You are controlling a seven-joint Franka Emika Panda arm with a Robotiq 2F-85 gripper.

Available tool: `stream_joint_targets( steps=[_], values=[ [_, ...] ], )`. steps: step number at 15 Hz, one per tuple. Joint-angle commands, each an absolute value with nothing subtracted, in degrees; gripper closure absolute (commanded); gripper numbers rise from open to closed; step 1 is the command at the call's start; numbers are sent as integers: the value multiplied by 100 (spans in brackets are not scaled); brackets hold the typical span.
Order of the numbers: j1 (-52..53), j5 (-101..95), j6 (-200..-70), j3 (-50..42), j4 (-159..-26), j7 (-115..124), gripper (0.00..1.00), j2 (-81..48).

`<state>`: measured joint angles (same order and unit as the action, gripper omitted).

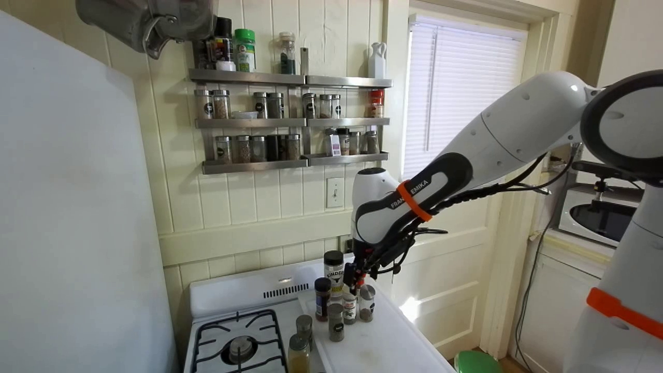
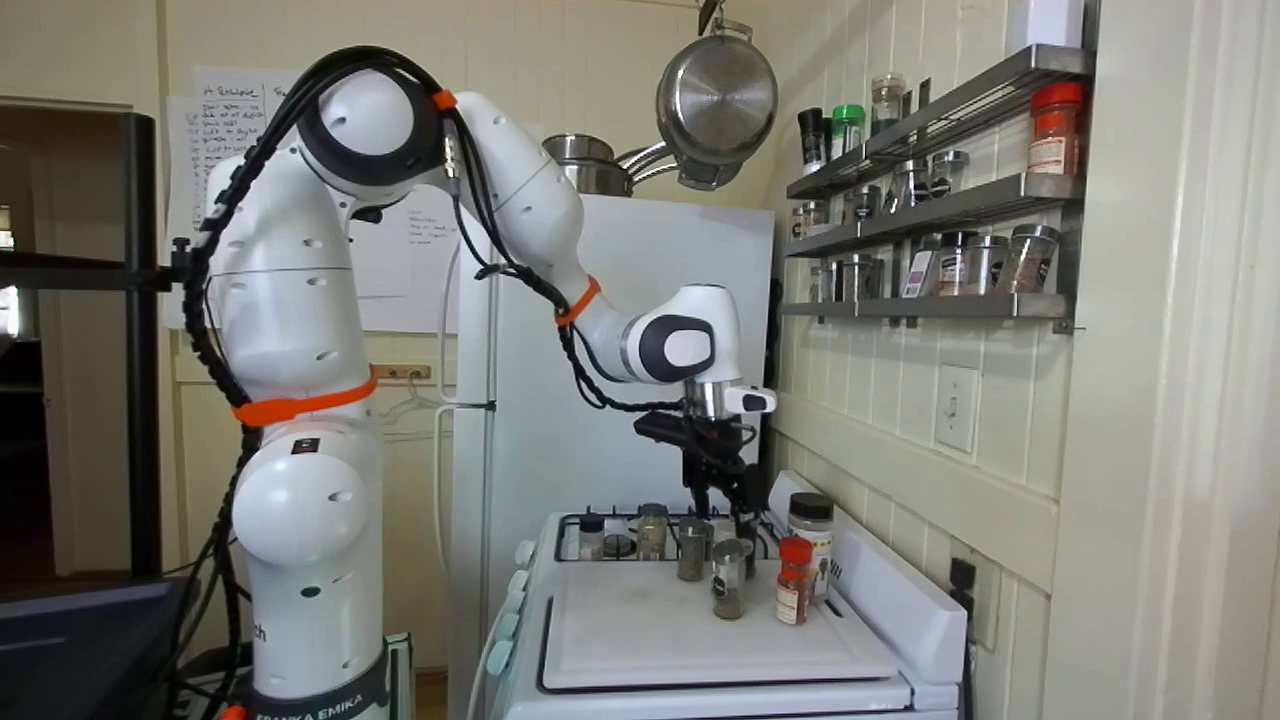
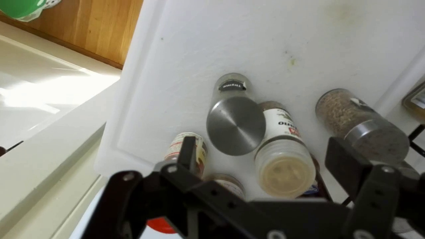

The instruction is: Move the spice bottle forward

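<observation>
- At least six spice bottles (image 1: 336,322) clustered at the white plastic cutting board (image 3: 282,39), upright; which one the task means, cannot tell.
- One black gripper (image 3: 262,151), two fingers (image 3: 347,166), spread well apart.
- Two bottles show in the finger gap, wrist view: clear glass "Thyme" jar (image 3: 235,114) with flat steel lid; white-labelled bottle (image 3: 285,156) with translucent round cap. Both stand on the board.
- Six steel shelf sections (image 1: 248,77) in three rows.
- Red-capped shaker (image 2: 794,580) largely covered by the gripper, wrist view; fingertips hard to make out in both exterior views.
- Bright green rounded object (image 1: 474,362) cut off by frame edge; identity unclear.
- White arm (image 1: 497,132): forearm slanting down, wrist pointing down at the cluster.
</observation>
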<state>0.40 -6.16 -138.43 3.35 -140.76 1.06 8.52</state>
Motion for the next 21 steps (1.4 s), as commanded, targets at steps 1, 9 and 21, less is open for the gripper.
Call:
stream_joint_targets(
  steps=[1, 9, 21],
  values=[
    [60, -847, -13686, 380, -14255, 423, 0, 929],
    [-57, -1788, -13743, 401, -14328, 1241, 9, 861],
    [-56, -2269, -14358, 386, -14286, 1492, 14, 603]
  ],
)
